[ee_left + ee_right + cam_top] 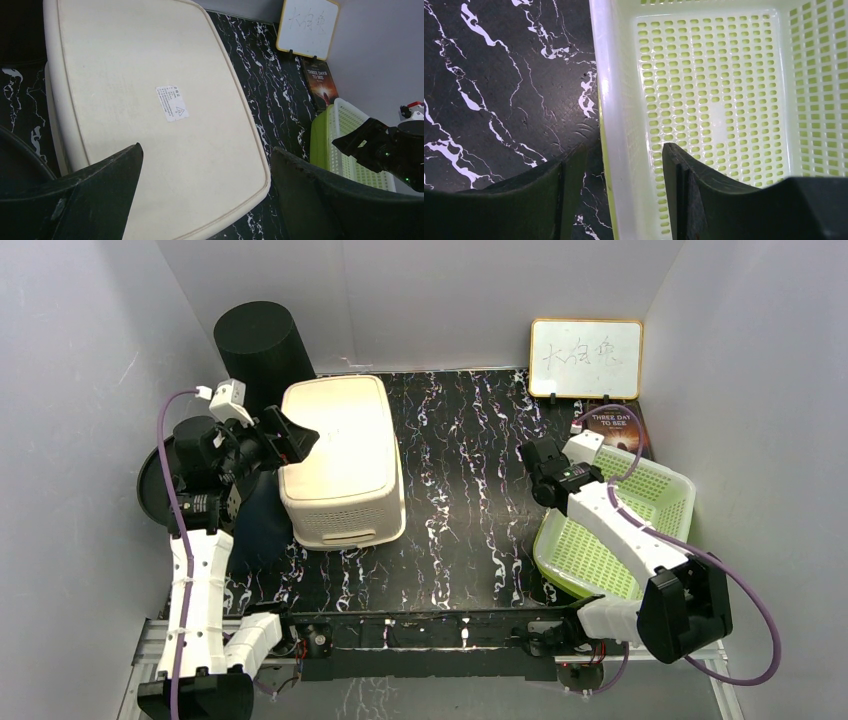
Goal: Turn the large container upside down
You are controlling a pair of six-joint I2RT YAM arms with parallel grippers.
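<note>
Jaws wide, we are hovering our left claw [298, 437] over the bottom-up cream container [340, 440] by the tabletop [470, 500] left edge; our open right claw [621, 150] is straddling the green basket [606, 100] rim.

A cream rectangular plastic container [340, 455] sits left of centre on the black, white-veined desk [470, 500], flat closed face up. The left gripper [293, 435] hovers at its left edge, jaws spread. The right gripper [545, 475] is at the left rim of the lime-green perforated plastic basket [640, 510]. A black cylinder [262, 345] stands behind the container.
</note>
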